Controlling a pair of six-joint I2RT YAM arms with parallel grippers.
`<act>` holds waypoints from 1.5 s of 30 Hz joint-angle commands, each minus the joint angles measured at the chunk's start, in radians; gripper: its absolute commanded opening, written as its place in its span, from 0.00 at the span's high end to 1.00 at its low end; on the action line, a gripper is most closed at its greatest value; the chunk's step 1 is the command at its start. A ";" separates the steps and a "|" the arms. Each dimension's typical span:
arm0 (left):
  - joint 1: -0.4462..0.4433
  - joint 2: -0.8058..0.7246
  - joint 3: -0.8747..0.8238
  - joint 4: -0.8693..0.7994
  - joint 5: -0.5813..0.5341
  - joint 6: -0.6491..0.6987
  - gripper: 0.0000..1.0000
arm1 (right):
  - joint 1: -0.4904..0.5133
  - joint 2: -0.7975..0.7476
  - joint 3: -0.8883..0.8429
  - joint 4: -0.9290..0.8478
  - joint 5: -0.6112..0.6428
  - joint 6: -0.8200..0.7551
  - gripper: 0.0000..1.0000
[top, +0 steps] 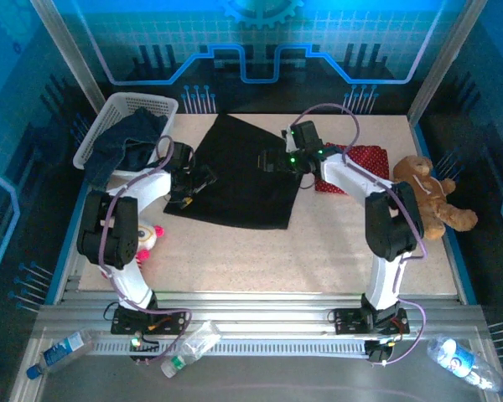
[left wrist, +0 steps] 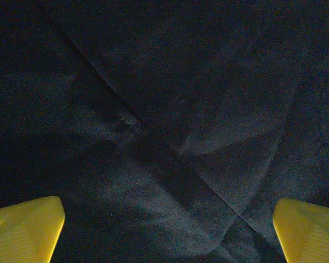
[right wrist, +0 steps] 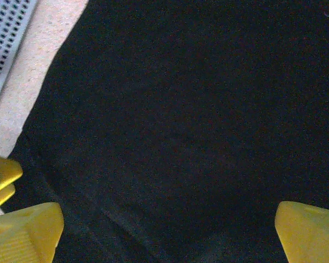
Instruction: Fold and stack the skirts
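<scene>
**Fig.** A white basket (top: 142, 101), set left of the black skirt (top: 239, 188), is seen holding a dark blue denim skirt (top: 126, 142). The black skirt is laid spread flat on the table. Above its left edge the left gripper (left wrist: 167, 227) is held with its yellow fingers (left wrist: 27, 227) wide apart, nothing between them. Above its upper right part the right gripper (right wrist: 167, 227) is likewise parted and empty. Just right of the black skirt a red dotted skirt (top: 367, 157) is partly covered by the right arm. A brown teddy bear (top: 427, 197) is placed farther right.

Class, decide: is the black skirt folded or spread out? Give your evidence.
Spread out: the black skirt lies flat as one broad sheet on the table, with only shallow creases.
</scene>
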 commanded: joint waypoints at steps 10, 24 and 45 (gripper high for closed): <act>-0.007 -0.002 -0.171 0.043 0.070 -0.062 0.01 | -0.008 0.230 0.209 -0.253 -0.061 0.098 0.00; -0.135 -0.123 -0.341 0.050 0.103 -0.180 0.01 | -0.044 0.427 0.376 -0.268 -0.065 0.136 0.00; -0.120 -0.401 -0.408 -0.049 -0.070 -0.242 0.01 | -0.046 0.017 -0.074 0.134 0.056 0.225 0.00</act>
